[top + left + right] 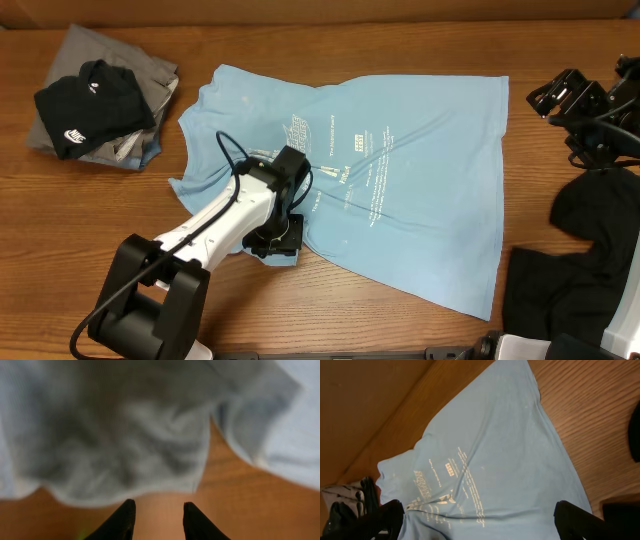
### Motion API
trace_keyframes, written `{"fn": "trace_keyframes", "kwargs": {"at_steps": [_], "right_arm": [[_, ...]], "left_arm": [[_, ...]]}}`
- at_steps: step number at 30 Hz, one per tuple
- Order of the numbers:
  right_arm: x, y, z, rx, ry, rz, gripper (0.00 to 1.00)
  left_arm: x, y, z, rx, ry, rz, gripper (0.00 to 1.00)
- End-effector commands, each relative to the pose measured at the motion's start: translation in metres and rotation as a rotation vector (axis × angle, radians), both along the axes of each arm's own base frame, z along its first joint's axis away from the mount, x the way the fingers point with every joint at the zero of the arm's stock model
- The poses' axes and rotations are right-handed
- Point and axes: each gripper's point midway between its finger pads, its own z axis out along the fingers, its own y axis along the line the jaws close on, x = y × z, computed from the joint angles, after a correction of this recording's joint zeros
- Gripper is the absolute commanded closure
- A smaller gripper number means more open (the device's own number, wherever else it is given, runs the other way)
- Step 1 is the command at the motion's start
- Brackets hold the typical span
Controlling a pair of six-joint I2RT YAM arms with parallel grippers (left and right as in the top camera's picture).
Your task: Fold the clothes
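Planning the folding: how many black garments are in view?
2 at least: a black shirt with a white logo atop the left-hand pile, and black cloth at the right edge, possibly several pieces.

Left arm hiding the light blue T-shirt's near sleeve, printed text too small to read, black shirt cut off at right

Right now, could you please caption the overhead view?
Left gripper at an edge of the light blue T-shirt; right gripper aside.

Soft, even light; left wrist's T-shirt blurred.
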Motion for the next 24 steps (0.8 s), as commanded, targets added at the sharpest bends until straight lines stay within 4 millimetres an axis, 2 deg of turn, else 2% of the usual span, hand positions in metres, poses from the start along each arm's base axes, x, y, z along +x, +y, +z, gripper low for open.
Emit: {"fn": "trace_keyframes", "kwargs": {"at_steps": [1,4,5,7,8,9,10,11,13,16,18,19,20,22,23,24], "right_arm": [[0.000,-0.003,-0.001,-0.014,0.002,-0.006,0.00],[0.000,-0.003,-0.001,-0.013,0.003,-0.006,0.00],[0.000,-0.003,-0.001,-0.013,0.003,-0.006,0.00],[-0.001,-0.003,-0.001,-0.012,0.007,-0.006,0.00],[-0.001,-0.003,-0.001,-0.012,0.007,-0.005,0.00],[-0.001,-0.003,-0.001,-0.012,0.008,-0.005,0.00],[-0.001,-0.003,-0.001,-0.012,0.008,-0.005,0.00],[-0.001,-0.003,-0.002,-0.012,0.010,-0.006,0.00],[-0.002,-0.002,-0.002,-0.011,0.011,-0.005,0.00],[-0.002,-0.002,-0.002,-0.011,0.011,-0.006,0.00],[-0.001,-0.002,-0.002,-0.011,0.010,-0.006,0.00],[-0.001,-0.002,-0.002,-0.011,0.010,-0.006,0.00],[-0.001,-0.002,-0.002,-0.011,0.010,-0.006,0.00],[-0.001,-0.002,-0.002,-0.011,0.010,-0.006,0.00],[-0.002,-0.002,-0.002,-0.011,0.011,-0.005,0.00],[-0.002,-0.002,-0.002,-0.011,0.011,-0.005,0.00]], "left_arm": [[-0.002,0.005,-0.020,0.025,-0.025,0.070,0.61],[0.006,0.003,-0.030,0.007,-0.071,0.071,0.57],[0.006,0.003,-0.032,0.002,-0.075,0.072,0.59],[0.001,0.003,-0.033,0.000,-0.059,0.072,0.69],[-0.001,0.002,-0.033,-0.003,-0.046,0.072,0.77],[-0.008,0.002,-0.032,-0.010,-0.015,0.074,0.89],[-0.018,-0.002,-0.029,-0.035,0.033,0.081,0.96],[-0.024,-0.007,-0.027,-0.064,0.069,0.086,0.96],[-0.042,-0.023,-0.013,-0.158,0.181,0.107,0.96],[-0.050,-0.030,0.012,-0.183,0.254,0.116,0.96],[-0.033,-0.027,0.030,-0.144,0.198,0.092,0.96],[-0.024,-0.024,0.033,-0.121,0.159,0.083,0.96],[-0.015,-0.021,0.034,-0.097,0.118,0.075,0.96],[0.007,-0.013,0.029,-0.039,0.013,0.057,0.83],[0.013,-0.009,0.027,-0.014,-0.019,0.052,0.74],[0.019,-0.005,0.024,0.010,-0.052,0.048,0.61]]}}
